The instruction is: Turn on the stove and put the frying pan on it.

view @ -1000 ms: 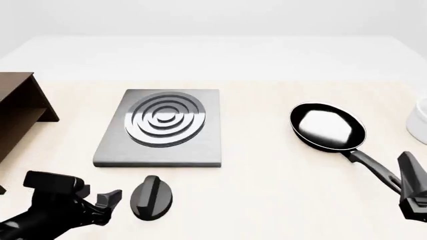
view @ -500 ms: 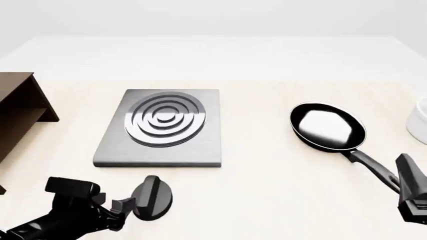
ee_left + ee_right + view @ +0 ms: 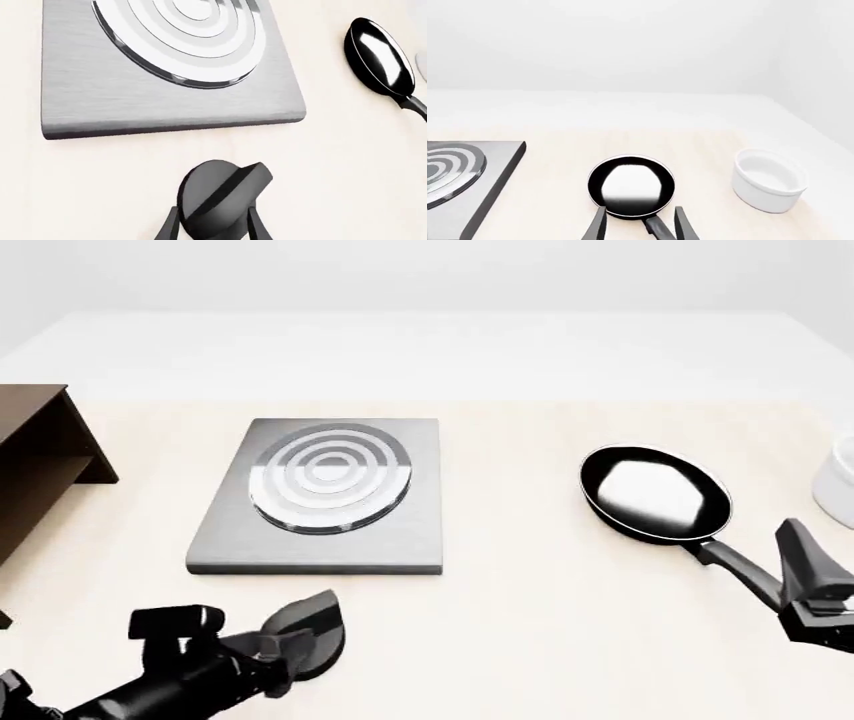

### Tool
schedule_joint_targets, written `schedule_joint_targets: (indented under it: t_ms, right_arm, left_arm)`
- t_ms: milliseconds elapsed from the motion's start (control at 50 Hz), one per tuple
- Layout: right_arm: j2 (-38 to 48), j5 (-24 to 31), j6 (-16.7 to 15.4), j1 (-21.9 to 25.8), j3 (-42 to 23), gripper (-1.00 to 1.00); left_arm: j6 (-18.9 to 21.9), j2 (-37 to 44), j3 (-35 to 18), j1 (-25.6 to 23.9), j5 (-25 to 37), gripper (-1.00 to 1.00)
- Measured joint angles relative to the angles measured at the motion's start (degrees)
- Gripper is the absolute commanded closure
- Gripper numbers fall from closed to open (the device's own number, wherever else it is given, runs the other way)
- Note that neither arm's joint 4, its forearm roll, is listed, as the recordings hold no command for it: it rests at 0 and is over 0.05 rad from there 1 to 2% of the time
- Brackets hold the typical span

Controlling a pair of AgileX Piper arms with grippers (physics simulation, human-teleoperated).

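Since a second ago our left gripper point(image 3: 296, 648) has slid right onto the knob point(image 3: 310, 632), which has turned, and the burner rings have gone pale. That gripper now sits clamped on the knob, just before the stove point(image 3: 322, 497) on the tabletop point(image 3: 534, 640). Our right gripper point(image 3: 639, 226) has its fingers apart either side of the frying pan point(image 3: 655, 494) handle. The pan rests right of the stove, well apart, near a white bowl point(image 3: 767, 179). A brown shelf point(image 3: 38, 465) stands far left.

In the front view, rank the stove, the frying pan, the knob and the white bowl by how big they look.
1. stove
2. frying pan
3. knob, partly covered by the left gripper
The white bowl is cut by the picture's edge, so unranked.
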Motion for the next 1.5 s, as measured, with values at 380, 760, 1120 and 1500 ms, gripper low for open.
schedule_joint_targets:
  t_ms: [380,760,1120,1500]
  right_arm:
    - [3.5,-3.5,0.6,-0.2,0.1,-1.00]
    - [-7.6,7.5,1.3,-0.3,0.0,-1.00]
    - [-6.7,36.9,-0.9,6.5,-30.2,-1.00]
    - [15.0,41.2,-10.7,8.6,-38.9,-1.00]
  left_arm:
    - [-1.8,-45.6,-0.5,-1.9,44.8,-1.00]
    - [13.3,-82.9,-12.3,12.6,78.0,-1.00]
    - [30.4,-93.5,-7.4,31.4,68.5,-1.00]
    - [34.2,-95.2,-6.3,33.0,65.9,-1.00]
